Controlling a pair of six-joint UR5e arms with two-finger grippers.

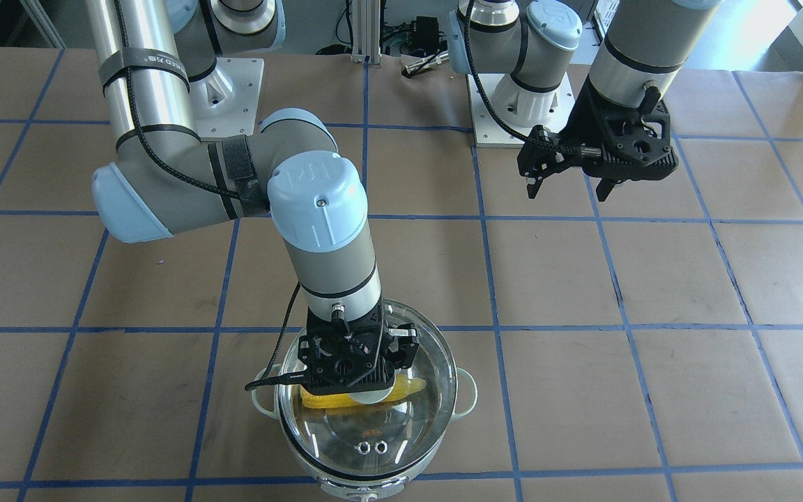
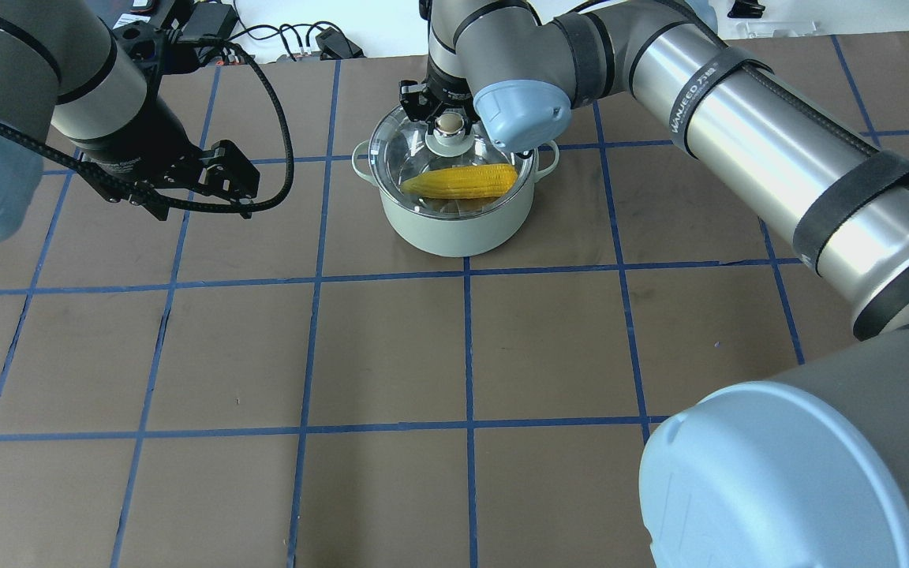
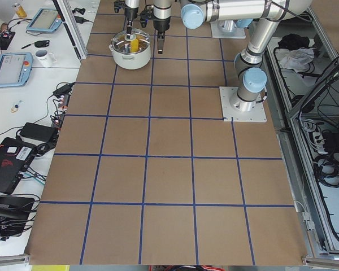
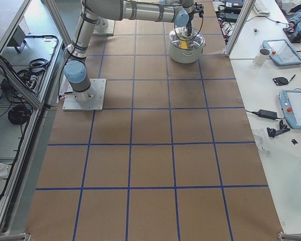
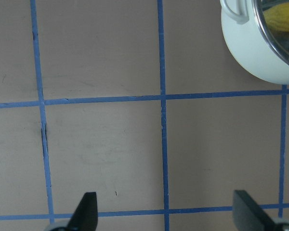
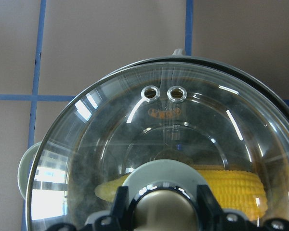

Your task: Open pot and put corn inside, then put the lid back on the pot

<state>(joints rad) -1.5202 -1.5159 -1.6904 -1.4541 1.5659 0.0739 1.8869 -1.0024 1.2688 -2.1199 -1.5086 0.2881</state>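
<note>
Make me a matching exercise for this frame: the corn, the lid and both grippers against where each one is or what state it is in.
Things:
1. corn
2. lid
3. left gripper
4. right gripper

Places or states:
A. open above the table, apart from the pot
B. lying inside the pot
C. fingers on either side of the knob
D. covering the pot

Pairs: 1-B, 2-D, 3-A, 4-C

Blue-taped brown table (image 2: pixel 391 355), white mug (image 4: pixel 264 56)
</note>
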